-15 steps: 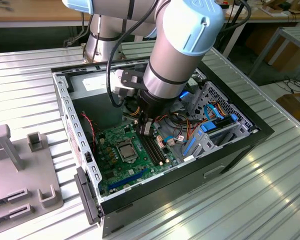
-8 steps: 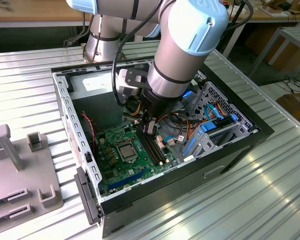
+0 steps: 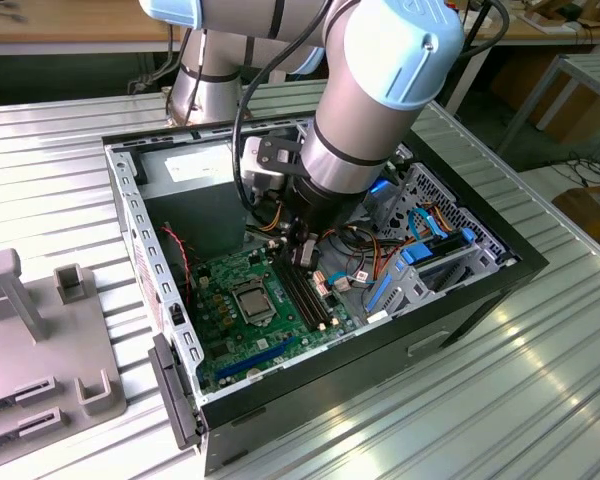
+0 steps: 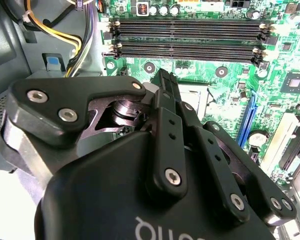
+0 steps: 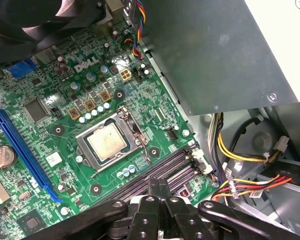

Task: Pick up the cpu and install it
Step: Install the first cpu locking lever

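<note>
The cpu (image 3: 252,300) is a small silver-grey square lying flat in its black socket on the green motherboard (image 3: 225,345) inside the open computer case. In the first wrist view the cpu (image 5: 107,141) sits framed by the socket, with the metal lever alongside it. My gripper (image 3: 302,255) hangs inside the case above the black memory slots (image 3: 305,295), beside the socket and apart from the chip. Its black fingers (image 5: 157,186) are pressed together with nothing between them. In the second wrist view the gripper (image 4: 166,75) points at the board near the memory slots (image 4: 190,37).
A big grey power supply box (image 5: 215,50) fills the back of the case (image 3: 380,345). Yellow and red cables (image 5: 240,185) run beside the memory slots. A drive cage with blue rails (image 3: 430,260) stands at the exterior view's right. Grey fixtures (image 3: 40,300) lie on the ribbed table.
</note>
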Tool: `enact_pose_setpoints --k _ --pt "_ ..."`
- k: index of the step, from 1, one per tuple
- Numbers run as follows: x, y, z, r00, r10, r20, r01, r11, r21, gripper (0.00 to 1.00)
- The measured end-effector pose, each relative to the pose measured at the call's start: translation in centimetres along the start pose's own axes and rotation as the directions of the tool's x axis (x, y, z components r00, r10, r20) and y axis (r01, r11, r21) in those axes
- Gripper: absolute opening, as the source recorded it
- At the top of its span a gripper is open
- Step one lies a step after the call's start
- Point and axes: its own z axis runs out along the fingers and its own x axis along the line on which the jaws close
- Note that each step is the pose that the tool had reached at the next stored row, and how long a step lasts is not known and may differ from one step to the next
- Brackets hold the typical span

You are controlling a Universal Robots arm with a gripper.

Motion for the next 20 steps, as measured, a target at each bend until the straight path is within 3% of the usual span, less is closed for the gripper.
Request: enact_pose_setpoints --k 20 --pt "-0.46 0.29 0.08 1.0000 -0.001 -0.0001 0.001 1.0000 -0.0001 0.11"
